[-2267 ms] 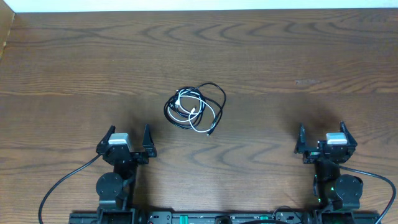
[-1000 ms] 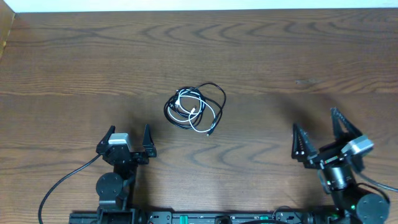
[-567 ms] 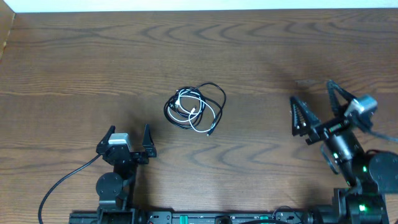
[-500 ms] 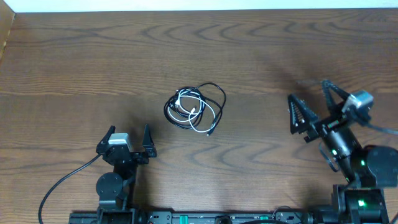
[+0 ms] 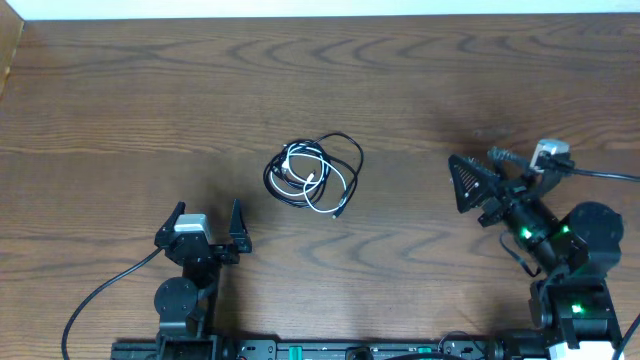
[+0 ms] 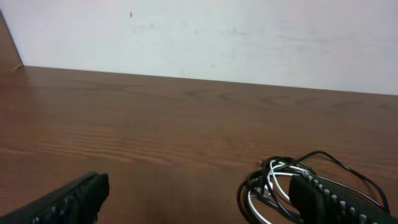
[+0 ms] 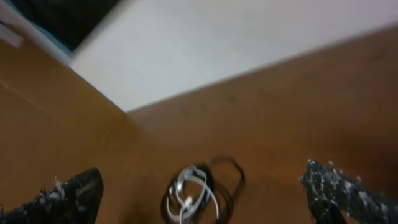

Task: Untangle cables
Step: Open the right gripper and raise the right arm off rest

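The right claw [image 5: 480, 168] is now swung toward the cables [image 5: 312, 177], well ahead; it and the left claw [image 5: 208, 208] are held wide open, empty.

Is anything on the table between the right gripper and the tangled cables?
Nothing visible does. Only bare table lies between the open right gripper and the cables, and the right wrist view shows the tangle ahead, framed by its two fingers.

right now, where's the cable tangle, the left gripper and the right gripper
cable tangle [image 5: 311, 174], overhead view, middle of the loops
left gripper [image 5: 208, 210], overhead view, midway between its open fingers
right gripper [image 5: 472, 160], overhead view, midway between its open fingers
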Controlling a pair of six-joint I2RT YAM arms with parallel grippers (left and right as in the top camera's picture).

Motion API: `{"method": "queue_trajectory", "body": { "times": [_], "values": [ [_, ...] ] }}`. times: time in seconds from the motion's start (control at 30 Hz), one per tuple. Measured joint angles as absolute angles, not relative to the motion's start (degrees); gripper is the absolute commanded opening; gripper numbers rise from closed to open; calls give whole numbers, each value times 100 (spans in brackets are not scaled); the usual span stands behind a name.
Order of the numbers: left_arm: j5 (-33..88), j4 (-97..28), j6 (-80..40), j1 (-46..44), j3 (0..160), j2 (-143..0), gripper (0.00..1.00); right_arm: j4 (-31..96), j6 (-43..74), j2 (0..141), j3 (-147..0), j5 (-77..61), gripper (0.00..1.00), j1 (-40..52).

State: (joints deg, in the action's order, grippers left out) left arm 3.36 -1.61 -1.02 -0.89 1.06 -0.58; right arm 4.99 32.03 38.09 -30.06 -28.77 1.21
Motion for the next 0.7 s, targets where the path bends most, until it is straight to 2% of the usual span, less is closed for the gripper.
{"method": "queue_trajectory", "body": {
  "times": [0.37,0.53,0.7],
  "values": [
    [351,-158,-102,-86,106,-58,98,2687,3382,4274,-3030,-2696,99,482],
    [351,-158,-102,-86,106,-58,98,2873,3142,4598,-3030,-2421,99,685],
    [351,-158,-102,-86,106,-58,98,2550,3035,4906,-3030,-2285,99,729]
  ]
}}
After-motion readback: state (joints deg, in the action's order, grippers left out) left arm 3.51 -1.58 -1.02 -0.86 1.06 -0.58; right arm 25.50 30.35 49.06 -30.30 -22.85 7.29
